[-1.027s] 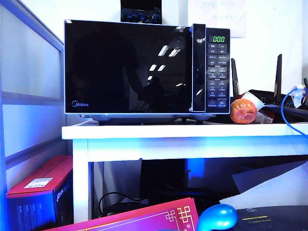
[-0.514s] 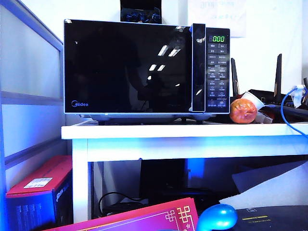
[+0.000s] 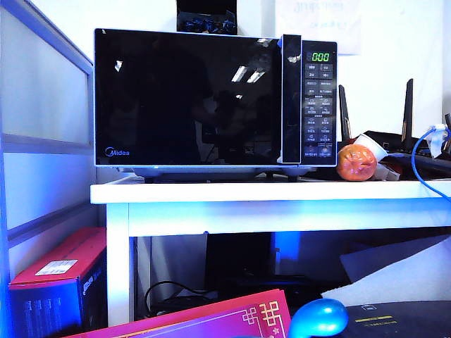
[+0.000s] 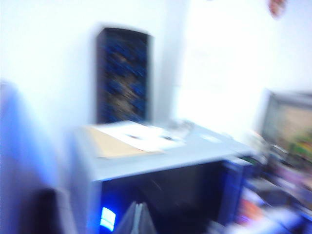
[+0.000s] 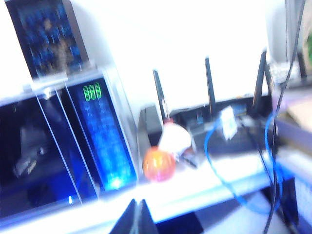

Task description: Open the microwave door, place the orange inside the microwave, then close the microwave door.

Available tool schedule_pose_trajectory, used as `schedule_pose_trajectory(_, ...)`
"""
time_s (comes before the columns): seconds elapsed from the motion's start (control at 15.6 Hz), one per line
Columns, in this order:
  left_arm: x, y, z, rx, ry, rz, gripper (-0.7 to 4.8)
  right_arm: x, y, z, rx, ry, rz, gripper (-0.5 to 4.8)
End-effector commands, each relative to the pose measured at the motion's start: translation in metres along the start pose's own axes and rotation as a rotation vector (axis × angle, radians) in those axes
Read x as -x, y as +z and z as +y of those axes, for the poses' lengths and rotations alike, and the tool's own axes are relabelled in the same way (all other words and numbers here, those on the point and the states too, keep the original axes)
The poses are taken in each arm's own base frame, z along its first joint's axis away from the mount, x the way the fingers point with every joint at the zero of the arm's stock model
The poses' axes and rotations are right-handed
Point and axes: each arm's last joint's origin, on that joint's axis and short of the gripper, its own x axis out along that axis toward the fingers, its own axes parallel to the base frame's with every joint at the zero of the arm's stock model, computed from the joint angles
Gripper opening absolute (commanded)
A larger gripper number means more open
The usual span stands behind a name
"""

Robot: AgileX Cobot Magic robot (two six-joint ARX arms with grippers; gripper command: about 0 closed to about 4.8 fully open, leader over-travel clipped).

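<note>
Nothing started: microwave door (image 3: 189, 98) shut, orange (image 3: 356, 163) right of it. Right gripper (image 5: 137, 214) clenched empty (left gripper (image 4: 136, 220) blurry, can't tell). Next, pull the handle (image 3: 291, 98).

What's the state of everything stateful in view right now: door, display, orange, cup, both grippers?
microwave door: shut, flush with the frame.
display: lit, green digits.
orange: on the table beside the microwave, not held.
paper cup: lying tipped behind the orange.
left gripper: fingers together, shut, holding nothing, short of the microwave.
right gripper: shut, empty, facing the orange from a distance.
</note>
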Motion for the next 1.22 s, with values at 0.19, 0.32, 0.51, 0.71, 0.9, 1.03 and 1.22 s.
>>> schedule_pose_trajectory(0.19, -0.049, 0.065, 0.004, 0.081, -0.311, 0.152, -0.05, -0.017, 0.039, 0.013, 0.077, 0.089, 0.01, -0.02)
schedule_pose_trajectory(0.32, -0.057, 0.079, 0.004, 0.1, -0.308, 0.178, -0.05, -0.03, 0.054, 0.018, 0.073, 0.101, 0.034, -0.01)
schedule_pose_trajectory(0.51, -0.062, 0.08, 0.007, 0.101, -0.311, 0.195, -0.05, -0.052, 0.074, 0.023, 0.07, 0.153, 0.07, -0.01)
schedule_pose_trajectory(0.71, -0.063, 0.064, 0.011, 0.069, -0.243, 0.313, -0.05, -0.085, 0.096, 0.034, 0.071, 0.253, 0.105, -0.01)
schedule_pose_trajectory(0.9, -0.066, 0.051, 0.006, -0.059, -0.025, 0.429, -0.05, -0.119, 0.098, 0.05, 0.098, 0.336, 0.162, -0.01)
schedule_pose_trajectory(1.03, -0.073, 0.046, -0.005, -0.185, 0.018, 0.465, -0.05, -0.141, 0.084, 0.069, 0.088, 0.426, 0.226, -0.01)
schedule_pose_trajectory(1.22, -0.086, 0.039, -0.021, -0.21, -0.125, 0.483, -0.05, -0.164, 0.058, 0.094, 0.075, 0.504, 0.267, -0.01)
